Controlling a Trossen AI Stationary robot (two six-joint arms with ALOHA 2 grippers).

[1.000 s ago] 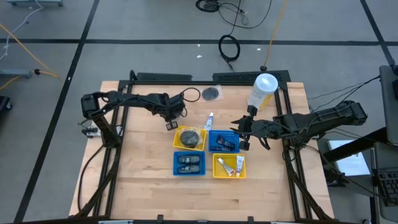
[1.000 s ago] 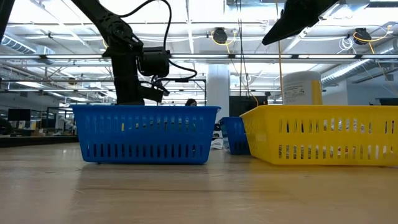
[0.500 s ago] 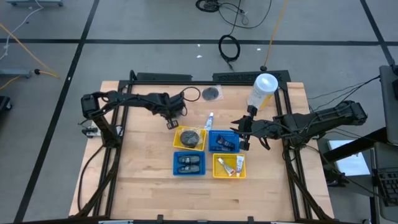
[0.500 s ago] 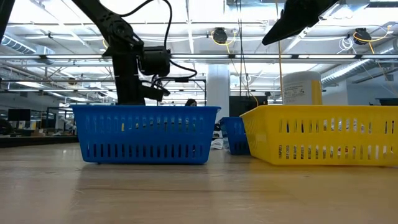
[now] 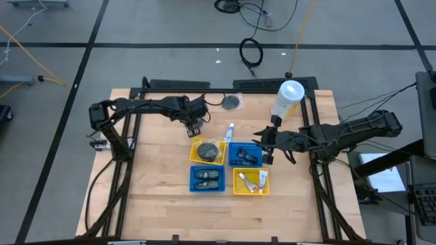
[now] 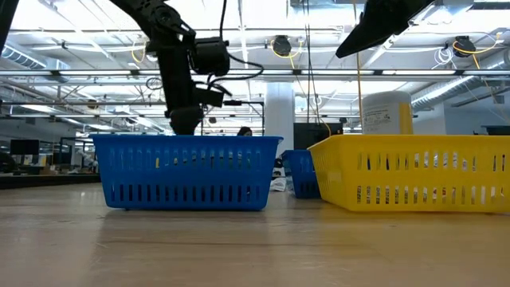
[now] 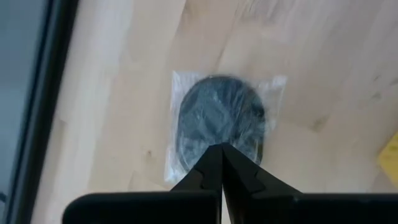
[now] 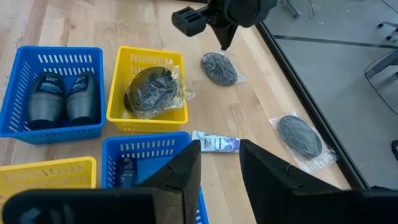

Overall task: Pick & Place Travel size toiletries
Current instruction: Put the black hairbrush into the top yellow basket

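Low in the high view, my four square plastic trays [image 5: 224, 180] already hold bottles, tubes and a packet. Mid-frame, one white tube [image 5: 230, 128] lies loose. Higher up, my left pincer [image 5: 194, 127], tips together and empty, hangs over a round grey wrapped packet [image 7: 217, 121]; another dark round packet [image 5: 232, 102] waits beyond. My right pincer [image 5: 263, 141] idles apart, empty.

The left arm has moved. Before, the left gripper [image 5: 195, 126] was farther from the table's back edge and closer to its left edge. Now it has gone toward the back edge and a bit toward the middle. It hangs over a round grey packet [image 7: 219, 122] that lies on the bare wood, and its two fingers are pressed together. From table height, the arm [image 6: 182, 72] has slid over and sits higher up than it did
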